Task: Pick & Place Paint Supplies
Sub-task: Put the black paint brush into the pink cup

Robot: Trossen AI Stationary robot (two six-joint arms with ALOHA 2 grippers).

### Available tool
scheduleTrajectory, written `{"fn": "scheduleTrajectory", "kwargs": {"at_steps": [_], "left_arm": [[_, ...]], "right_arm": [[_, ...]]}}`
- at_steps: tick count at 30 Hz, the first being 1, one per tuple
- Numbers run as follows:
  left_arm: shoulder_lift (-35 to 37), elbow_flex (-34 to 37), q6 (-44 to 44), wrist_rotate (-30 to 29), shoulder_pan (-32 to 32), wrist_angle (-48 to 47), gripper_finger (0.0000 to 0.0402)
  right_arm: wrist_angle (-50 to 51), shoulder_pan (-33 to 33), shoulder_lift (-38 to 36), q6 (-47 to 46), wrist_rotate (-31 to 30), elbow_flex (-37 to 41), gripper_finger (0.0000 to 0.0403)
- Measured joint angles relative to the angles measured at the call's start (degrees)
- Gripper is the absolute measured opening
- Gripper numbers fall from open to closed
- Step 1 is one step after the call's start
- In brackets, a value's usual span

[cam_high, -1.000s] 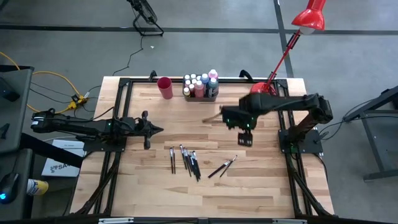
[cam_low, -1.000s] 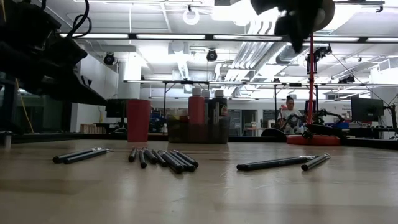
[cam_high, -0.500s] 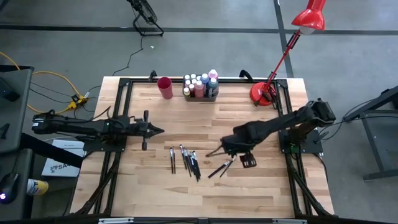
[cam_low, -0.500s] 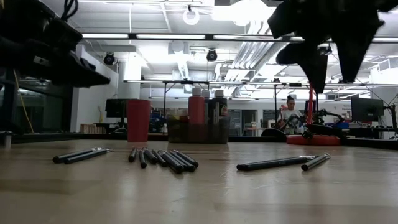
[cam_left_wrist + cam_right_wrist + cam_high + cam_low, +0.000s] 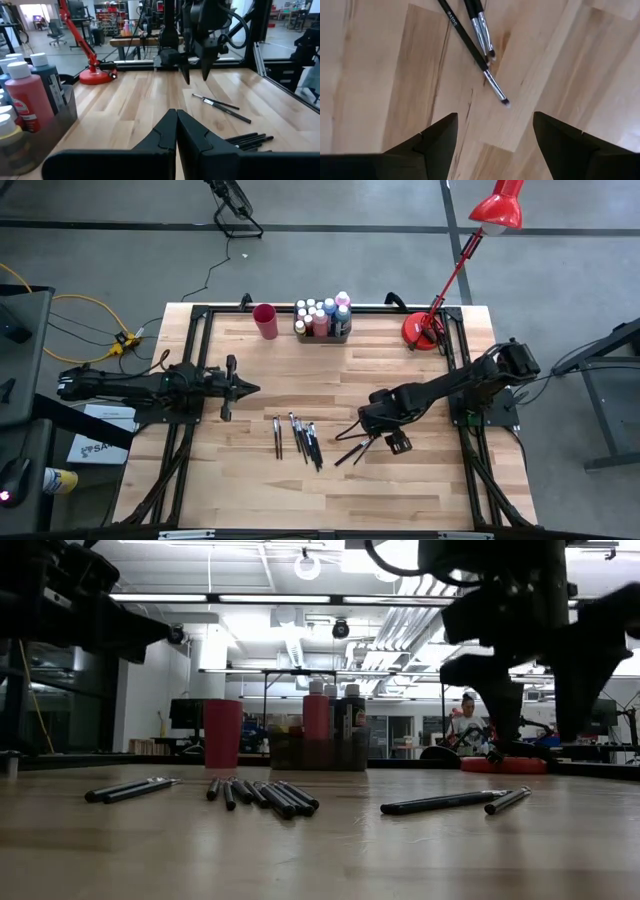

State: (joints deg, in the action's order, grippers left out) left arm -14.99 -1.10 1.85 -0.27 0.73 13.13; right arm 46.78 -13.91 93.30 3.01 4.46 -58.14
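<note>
Three dark-handled paintbrushes (image 5: 356,449) lie together on the table right of centre, and several more (image 5: 298,438) lie in a loose row at the middle. My right gripper (image 5: 390,442) hangs open, pointing down, just above the table beside the trio's bristle ends (image 5: 496,93), touching nothing. The paint bottles (image 5: 322,319) stand in a grey tray at the far edge. My left gripper (image 5: 252,388) is shut and level, above the table's left part, away from the brushes.
A red cup (image 5: 265,320) stands left of the bottle tray (image 5: 346,333). A red desk lamp's base (image 5: 423,332) sits at the far right corner. Bare wood lies between the two brush groups and along the near edge (image 5: 330,500).
My right gripper has come down and toward the table's near edge, from above the table's middle right to just over the three paintbrushes, tipping until it points down. It has stayed open. My left arm has risen a little. No brush has moved.
</note>
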Motion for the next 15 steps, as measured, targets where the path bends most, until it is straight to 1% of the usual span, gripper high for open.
{"fn": "scheduleTrajectory", "kwargs": {"at_steps": [4,7,15], "left_arm": [[-0.1,0.0,-0.1,0.0,0.0,0.0,0.0003],[-0.2,0.0,-0.1,-0.1,0.0,-0.1,0.0003],[-0.2,0.0,-0.9,-0.1,0.0,0.0,0.0003]], "right_arm": [[-4.8,0.0,0.0,2.2,-0.3,2.7,0.0252],[-7.6,0.0,0.0,4.1,-2.0,4.1,0.0252],[-10.3,0.0,0.0,7.5,-2.1,7.4,0.0252]]}}
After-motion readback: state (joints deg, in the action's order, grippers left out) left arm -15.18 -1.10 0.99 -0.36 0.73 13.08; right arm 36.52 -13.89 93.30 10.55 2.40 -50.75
